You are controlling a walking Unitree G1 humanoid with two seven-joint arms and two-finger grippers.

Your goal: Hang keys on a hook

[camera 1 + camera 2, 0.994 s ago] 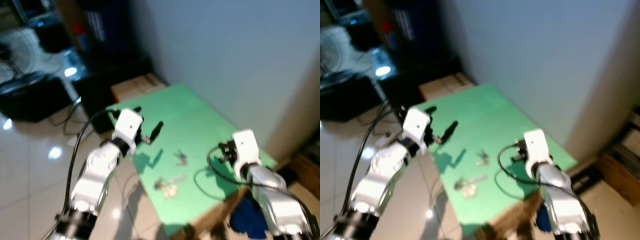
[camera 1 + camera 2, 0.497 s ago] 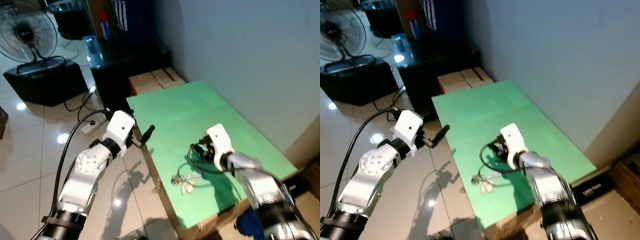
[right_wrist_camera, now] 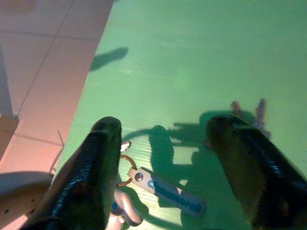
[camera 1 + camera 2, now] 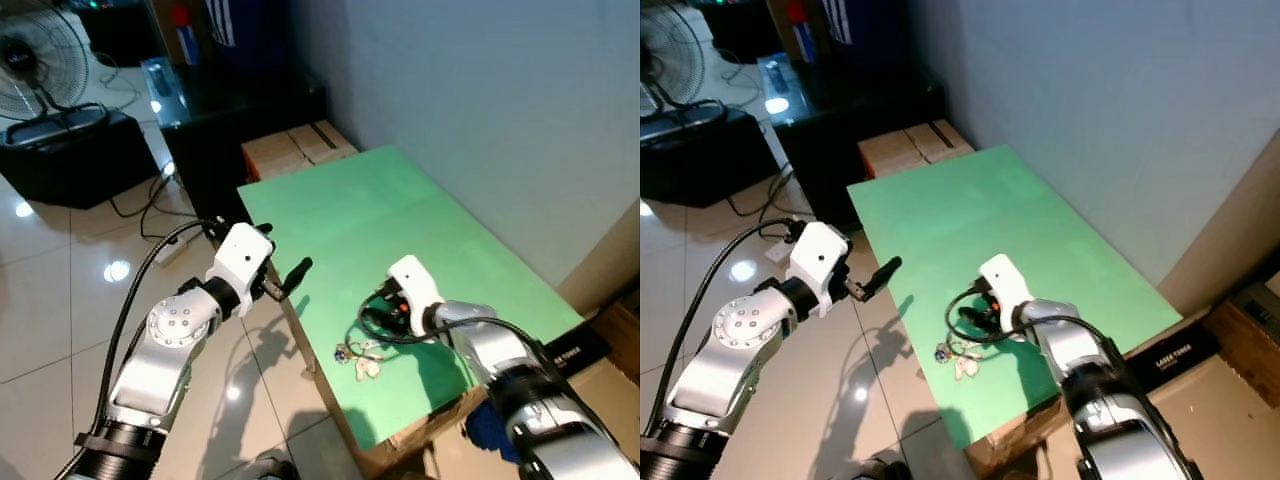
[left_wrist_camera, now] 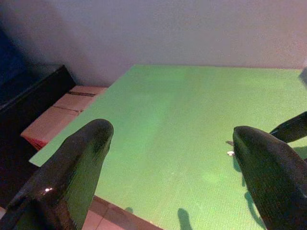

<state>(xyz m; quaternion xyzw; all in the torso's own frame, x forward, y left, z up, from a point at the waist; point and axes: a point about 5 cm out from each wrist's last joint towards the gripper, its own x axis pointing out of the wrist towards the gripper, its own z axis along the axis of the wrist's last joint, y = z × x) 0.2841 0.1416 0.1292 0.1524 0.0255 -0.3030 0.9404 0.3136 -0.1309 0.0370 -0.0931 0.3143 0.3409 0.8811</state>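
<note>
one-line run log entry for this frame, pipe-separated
phase: reach for keys | right gripper: open, above keys on green table | left gripper: open, at table's left edge | keys: not grasped

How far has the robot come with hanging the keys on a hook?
Nothing looks done: the keys lie on the green table near its front edge. In hand: the right gripper hovers open just above them, not touching. The left gripper waits open at the table's side. Grasping, lifting and hanging are all left.
</note>
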